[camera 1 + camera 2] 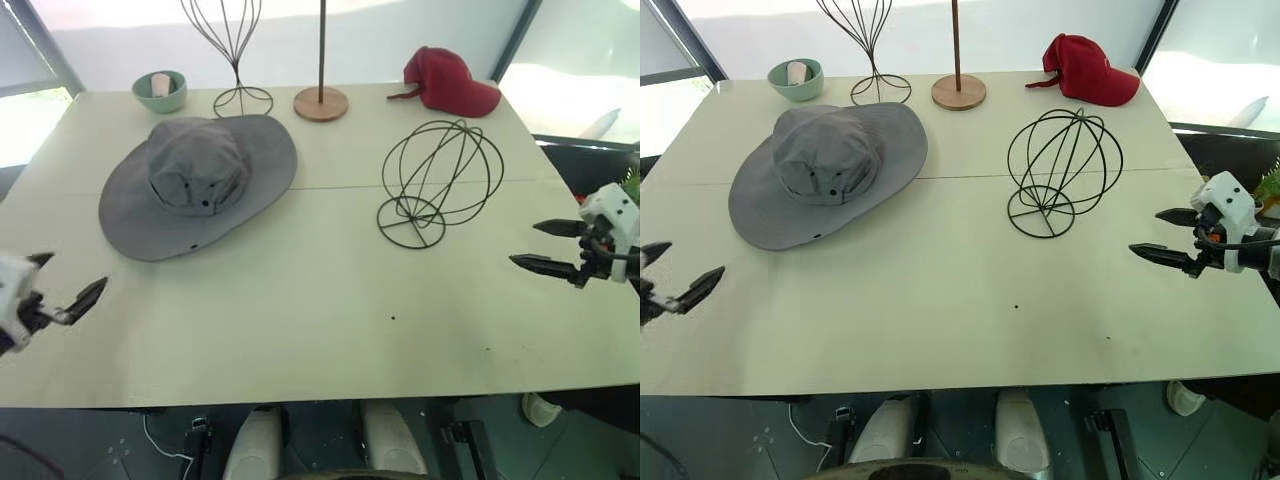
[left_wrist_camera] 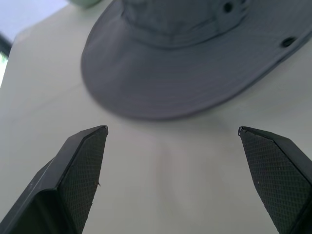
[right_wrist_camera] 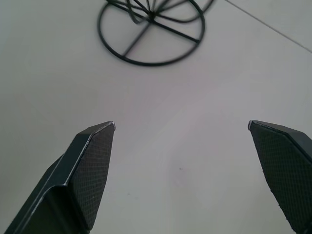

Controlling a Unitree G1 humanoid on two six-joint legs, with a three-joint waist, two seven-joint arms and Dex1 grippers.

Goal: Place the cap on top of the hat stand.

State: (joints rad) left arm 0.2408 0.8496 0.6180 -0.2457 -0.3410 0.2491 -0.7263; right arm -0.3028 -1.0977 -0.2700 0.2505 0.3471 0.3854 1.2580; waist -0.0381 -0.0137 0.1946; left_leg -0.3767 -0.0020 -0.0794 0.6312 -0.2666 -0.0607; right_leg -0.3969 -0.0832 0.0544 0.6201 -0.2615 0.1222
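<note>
Lying flat on the table (image 1: 300, 330) toward its left, the cap (image 1: 197, 182) is risking a brim-only pinch that lets it droop; the hat stand (image 1: 438, 180), well right, is tipping easily; both grippers (image 1: 70, 300) (image 1: 550, 247) are hovering, jaws wide

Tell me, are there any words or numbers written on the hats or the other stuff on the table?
None can be read. The grey cap, the red baseball cap, the green bowl, the wire hat stand and the table show no words, labels or numbers in these views.
</note>
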